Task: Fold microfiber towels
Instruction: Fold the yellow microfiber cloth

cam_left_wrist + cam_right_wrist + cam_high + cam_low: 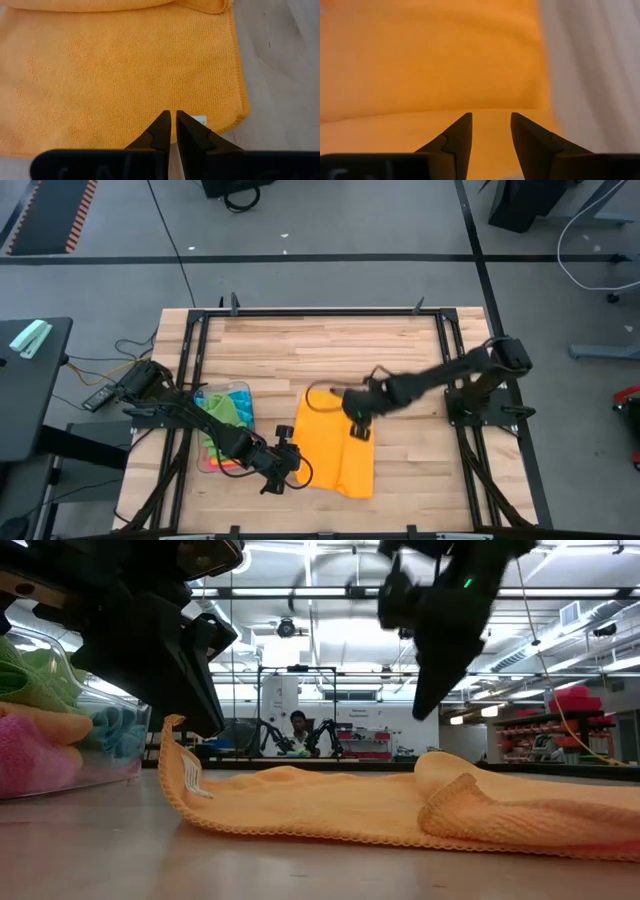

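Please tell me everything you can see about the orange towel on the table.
The orange towel is a soft, fuzzy cloth with a stitched hem and a small white label near one corner. It lies on the wooden table, beside the clear tray, partly folded, one side doubled into a raised ridge. The left tool, nearly shut, and the open right tool are above it.

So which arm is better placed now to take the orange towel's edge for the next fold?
Probably the right. Its tool is open directly over the orange towel, above the raised fold. The left tool is shut beside the towel's corner near the tray.
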You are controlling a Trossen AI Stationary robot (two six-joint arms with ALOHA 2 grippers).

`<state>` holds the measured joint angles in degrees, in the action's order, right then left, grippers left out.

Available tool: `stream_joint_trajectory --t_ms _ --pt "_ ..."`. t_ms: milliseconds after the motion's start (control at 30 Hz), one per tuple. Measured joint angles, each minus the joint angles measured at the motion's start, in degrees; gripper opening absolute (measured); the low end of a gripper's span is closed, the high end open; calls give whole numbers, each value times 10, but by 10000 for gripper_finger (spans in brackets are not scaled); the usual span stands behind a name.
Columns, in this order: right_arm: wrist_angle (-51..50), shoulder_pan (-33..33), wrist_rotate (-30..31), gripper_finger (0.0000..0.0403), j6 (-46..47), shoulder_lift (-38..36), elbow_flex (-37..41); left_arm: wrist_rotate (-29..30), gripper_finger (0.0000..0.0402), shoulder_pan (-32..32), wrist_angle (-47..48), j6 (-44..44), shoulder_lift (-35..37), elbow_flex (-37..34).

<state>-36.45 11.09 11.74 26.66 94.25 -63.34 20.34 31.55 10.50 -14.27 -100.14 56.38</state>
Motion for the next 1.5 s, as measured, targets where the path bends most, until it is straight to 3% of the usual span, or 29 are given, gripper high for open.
stream_joint_trajectory --t_ms 300,500,733,967,1233,1367,1500 --pt "-15 -198 -139 156 -76 3 1 0 28 0 1 16 0 0" --pt "-8 -261 -225 163 -86 8 17 0 38 0 1 19 0 0" --pt "7 -215 -286 148 -90 30 56 0 36 2 1 18 0 0" --pt "21 -179 -288 125 -144 30 57 0 28 1 1 15 0 0" --pt "-11 -116 -258 13 -279 27 57 0 40 2 1 11 0 0" --pt "-51 -65 -178 10 -342 27 57 0 37 2 1 14 0 0" --pt "-95 -32 -160 13 -372 27 57 0 30 2 1 14 0 0"
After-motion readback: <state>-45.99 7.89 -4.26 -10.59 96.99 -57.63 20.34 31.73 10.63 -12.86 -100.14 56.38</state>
